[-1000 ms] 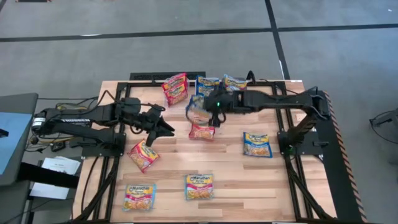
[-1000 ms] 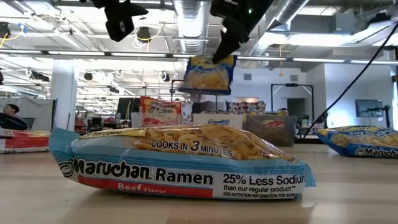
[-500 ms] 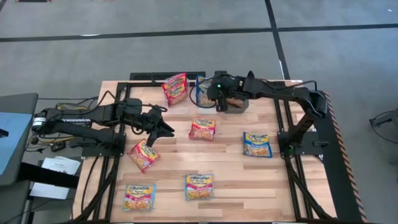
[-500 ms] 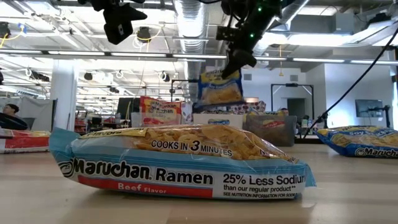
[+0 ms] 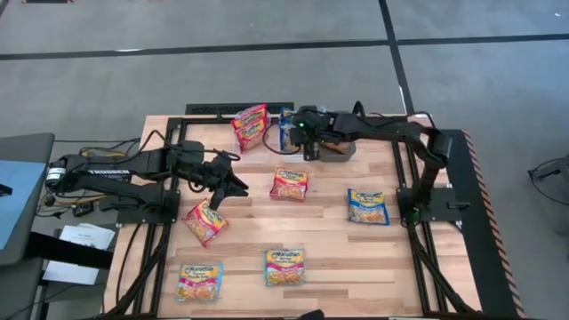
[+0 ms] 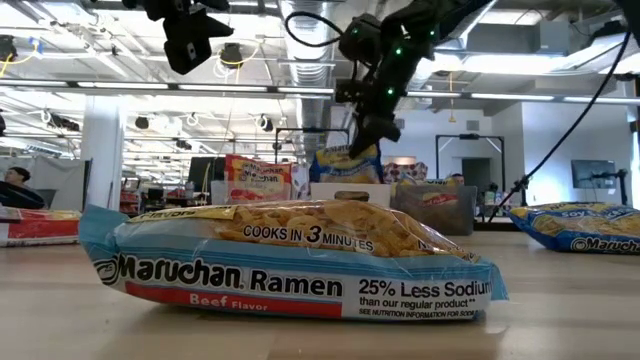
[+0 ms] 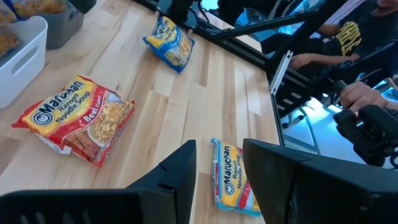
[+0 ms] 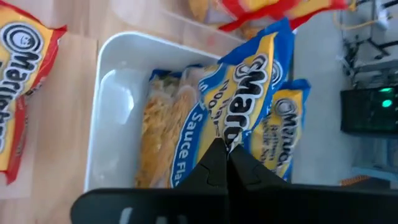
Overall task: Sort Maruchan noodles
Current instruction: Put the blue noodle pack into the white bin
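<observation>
Right gripper [image 5: 305, 144] at the table's far edge, over the white bin [image 8: 115, 74], fingers [image 8: 214, 163] pinched tight on the edge of a blue packet [image 8: 233, 118] that hangs down into the bin. More blue packets [image 8: 283, 130] already in there, standing on edge beside it. In the low view, the same gripper [image 6: 372, 135] just above the held packet [image 6: 345, 165], far behind the big beef packet [image 6: 290, 255] lying close to the lens.

Left gripper [image 5: 233, 185] held over the table's left half, fingers [image 7: 180, 171] partly apart, gripping nothing. Just beyond them in the wrist view, a red-and-yellow packet [image 7: 233, 180] flat on the wood; same packet [image 5: 205, 221] in the high view, mid-table.

Other packets loose on the table: red one [image 5: 251, 125] near the left gripper, blue one [image 5: 367, 207] to the right, two along the near edge [image 5: 199, 281] [image 5: 285, 267].
</observation>
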Motion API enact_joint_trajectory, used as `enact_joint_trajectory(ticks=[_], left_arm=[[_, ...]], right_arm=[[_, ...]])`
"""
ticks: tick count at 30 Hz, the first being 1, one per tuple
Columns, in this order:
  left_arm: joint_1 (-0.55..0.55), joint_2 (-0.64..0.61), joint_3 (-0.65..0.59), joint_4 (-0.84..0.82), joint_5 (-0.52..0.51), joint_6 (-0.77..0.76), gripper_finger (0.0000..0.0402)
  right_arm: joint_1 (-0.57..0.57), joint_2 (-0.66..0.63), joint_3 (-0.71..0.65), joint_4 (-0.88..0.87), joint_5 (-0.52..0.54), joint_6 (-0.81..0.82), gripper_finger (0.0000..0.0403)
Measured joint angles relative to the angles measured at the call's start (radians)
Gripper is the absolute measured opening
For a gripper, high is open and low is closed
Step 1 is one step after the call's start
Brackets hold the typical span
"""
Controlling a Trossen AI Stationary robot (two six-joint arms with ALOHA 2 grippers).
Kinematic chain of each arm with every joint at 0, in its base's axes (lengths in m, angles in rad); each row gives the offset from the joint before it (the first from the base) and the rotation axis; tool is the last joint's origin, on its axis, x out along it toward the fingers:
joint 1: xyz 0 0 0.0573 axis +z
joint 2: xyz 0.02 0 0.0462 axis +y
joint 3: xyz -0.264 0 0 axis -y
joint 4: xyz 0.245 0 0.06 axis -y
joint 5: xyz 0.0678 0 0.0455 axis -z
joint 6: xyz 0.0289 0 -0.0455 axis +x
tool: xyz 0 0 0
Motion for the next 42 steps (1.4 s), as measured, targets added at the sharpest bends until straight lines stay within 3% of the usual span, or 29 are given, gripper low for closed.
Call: enact_joint_trajectory(ticks=[15,27,42], left_arm=[[0.000,0.000,0.000,-0.004,-0.024,0.000,0.0118],[0.000,0.000,0.000,-0.006,-0.026,-0.003,0.0118],[0.000,0.000,0.000,-0.006,-0.027,0.004,0.0118]], right_arm=[[0.008,0.013,0.000,-0.068,0.000,0.090,0.0005],[0.045,-0.020,-0.001,-0.114,-0.007,0.056,0.0005],[0.032,-0.003,-0.001,0.005,-0.033,0.139,0.0005]])
